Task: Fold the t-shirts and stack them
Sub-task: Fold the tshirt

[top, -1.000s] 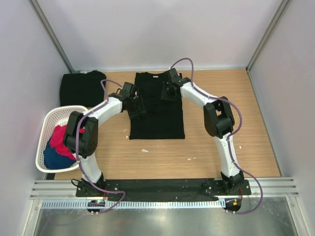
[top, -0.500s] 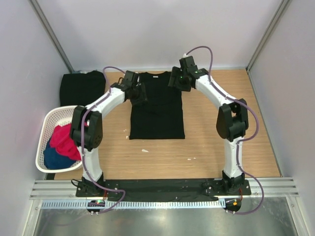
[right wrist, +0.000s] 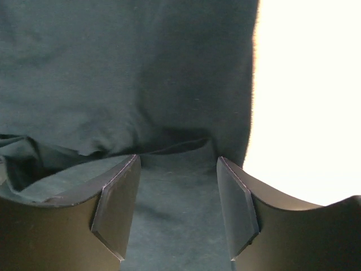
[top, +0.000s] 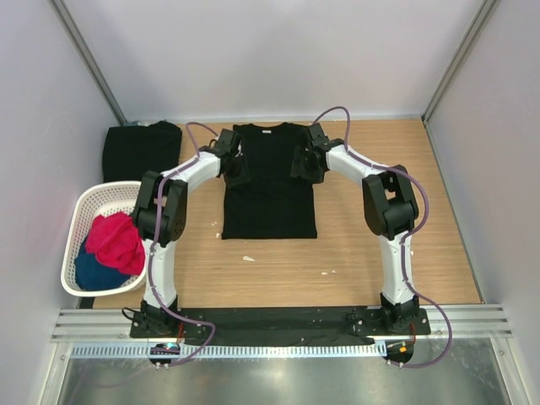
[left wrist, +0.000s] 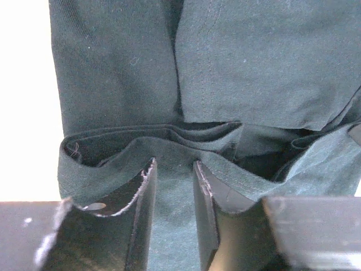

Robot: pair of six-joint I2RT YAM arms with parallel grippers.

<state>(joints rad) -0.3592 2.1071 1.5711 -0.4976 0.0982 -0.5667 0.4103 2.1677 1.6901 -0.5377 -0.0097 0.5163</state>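
Note:
A black t-shirt [top: 270, 190] lies flat mid-table, collar to the far side, its sleeves folded in. My left gripper [top: 234, 166] is down on its upper left edge. In the left wrist view its jaws stand narrow, with a raised fold of the t-shirt [left wrist: 172, 186] between the fingers [left wrist: 141, 197]. My right gripper [top: 304, 164] is on the upper right edge. In the right wrist view its jaws are apart, astride a raised fold just inside the shirt's edge [right wrist: 177, 186]. A second black t-shirt [top: 139, 150] lies folded at the far left.
A white mesh basket [top: 78, 215] holding a red-pink garment [top: 114, 240] and a blue one [top: 94, 272] stands at the left edge. Small white scraps [top: 249, 258] lie on the wood in front of the shirt. Grey walls close in three sides.
Both arms swung from mid-shirt up toward the collar, then came down onto the shirt's upper side edges. The shirt's outline has not changed.

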